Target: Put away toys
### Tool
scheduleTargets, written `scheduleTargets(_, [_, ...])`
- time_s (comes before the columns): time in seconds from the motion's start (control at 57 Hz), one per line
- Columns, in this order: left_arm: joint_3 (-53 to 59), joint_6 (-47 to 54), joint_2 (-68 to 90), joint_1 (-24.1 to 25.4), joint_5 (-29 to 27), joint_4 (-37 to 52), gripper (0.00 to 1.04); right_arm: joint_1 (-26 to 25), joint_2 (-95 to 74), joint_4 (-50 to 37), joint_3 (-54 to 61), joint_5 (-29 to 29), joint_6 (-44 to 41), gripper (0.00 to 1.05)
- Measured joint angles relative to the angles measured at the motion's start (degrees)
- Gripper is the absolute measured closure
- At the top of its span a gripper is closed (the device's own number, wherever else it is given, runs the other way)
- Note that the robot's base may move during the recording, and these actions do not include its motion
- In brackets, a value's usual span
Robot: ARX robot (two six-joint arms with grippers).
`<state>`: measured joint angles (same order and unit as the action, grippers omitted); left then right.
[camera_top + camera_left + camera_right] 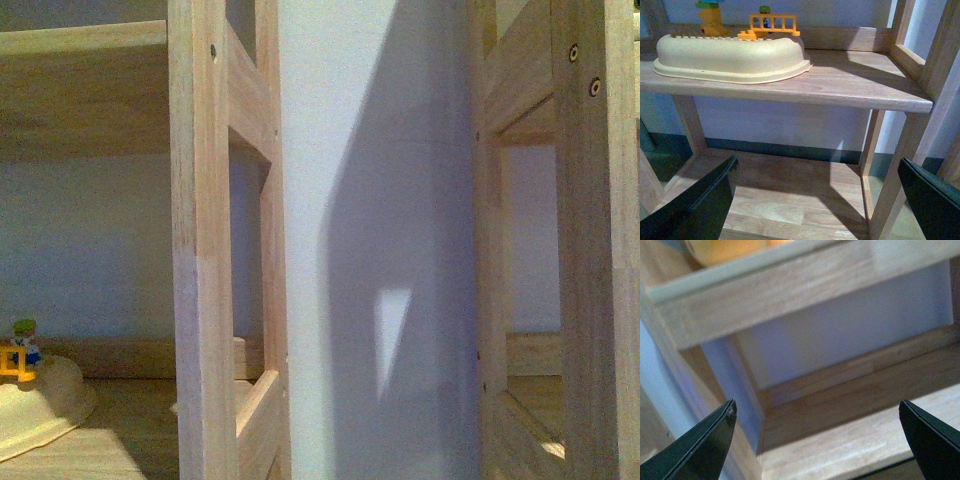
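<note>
Resting on a wooden shelf board (775, 295), the orange-yellow plush toy (725, 249) shows only as a blurred edge in the right wrist view. The right gripper (817, 440) is spread wide and empty near that shelf. The left gripper (825, 200), also wide open and empty, faces another shelf (850, 85) bearing a cream plastic base (730, 57) with an orange toy fence (772, 25).

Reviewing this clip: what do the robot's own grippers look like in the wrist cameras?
Only fingertips show. The left gripper has two black, matte fingers tapering like wedges with straight edges. The right gripper looks the same: black pointed fingers, one tip slightly scuffed pale. No cables, markings or arm links are visible, and the front view shows neither arm.
</note>
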<state>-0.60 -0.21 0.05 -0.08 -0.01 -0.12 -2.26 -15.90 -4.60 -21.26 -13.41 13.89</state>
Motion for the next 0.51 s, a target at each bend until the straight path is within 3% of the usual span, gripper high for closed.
scheduleTargets(0.508, [0.00,-0.02,0.00,0.00,0.02,0.00,0.06,2.49,3.65,3.65,5.77,-0.04,-3.06,0.07])
